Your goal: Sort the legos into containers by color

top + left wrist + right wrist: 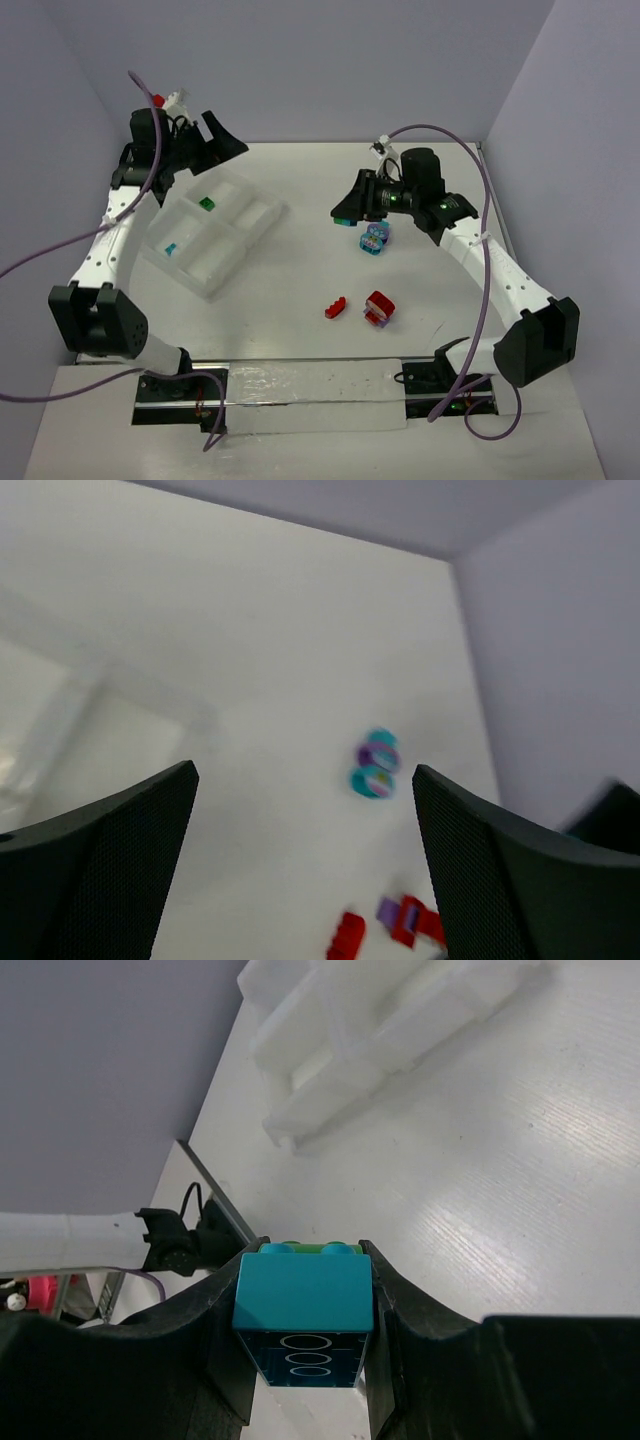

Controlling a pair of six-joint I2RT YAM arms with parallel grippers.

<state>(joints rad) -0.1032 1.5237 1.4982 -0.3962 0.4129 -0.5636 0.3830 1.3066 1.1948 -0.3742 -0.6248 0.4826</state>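
Observation:
My right gripper [345,212] hangs above the table's middle, shut on a teal lego [303,1305] with a green piece [300,1247] stuck to its far side. Below it on the table lies a teal-and-purple lego cluster [374,238], which also shows as the cluster [376,765] in the left wrist view. My left gripper [222,135] is raised beyond the tray's far corner, open and empty. The white tray of containers [250,228] holds a green lego [207,203] in a far compartment. A teal lego [170,248] lies in a near one.
A red lego [335,308] and a red cluster with a purple piece [379,308] lie on the table in front of the right arm. Grey walls close in the table at the back and on both sides. The arm bases and cables run along the near edge.

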